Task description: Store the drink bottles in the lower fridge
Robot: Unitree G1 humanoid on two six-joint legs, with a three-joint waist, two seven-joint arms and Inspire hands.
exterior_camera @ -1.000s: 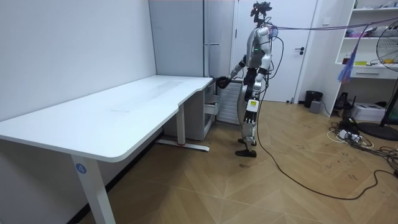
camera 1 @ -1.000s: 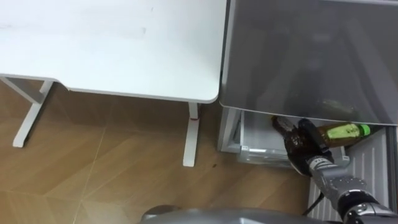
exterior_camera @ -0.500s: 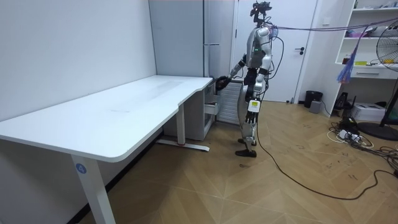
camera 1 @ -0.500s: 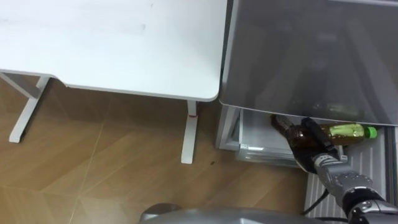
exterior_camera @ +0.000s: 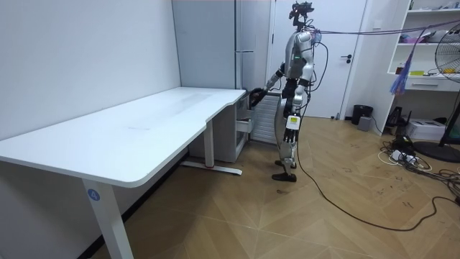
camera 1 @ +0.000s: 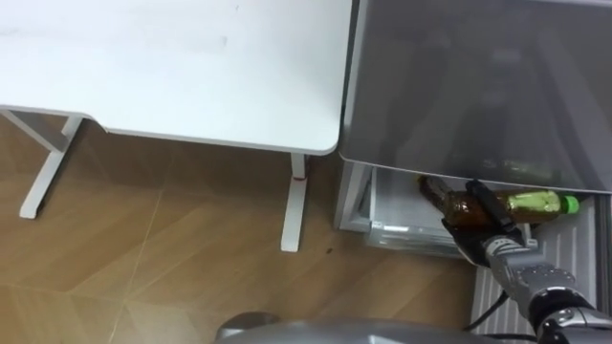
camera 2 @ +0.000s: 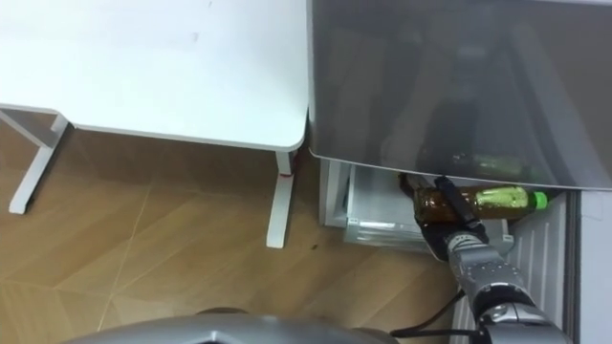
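R hand (camera 1: 476, 235) open at brown bottle (camera 1: 445, 197) over open lower fridge drawer (camera 1: 397, 232).

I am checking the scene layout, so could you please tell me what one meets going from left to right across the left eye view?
Slanted white table leg → straight white table leg → brown bottle with a yellow-green label and a green cap. I leave out the dark right hand, which overlaps the bottle.

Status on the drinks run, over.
Right robot hand open at brown bottle, at the open lower fridge. Bottle has a green cap; held or lying there, unclear. Nothing seen blocking the opening.
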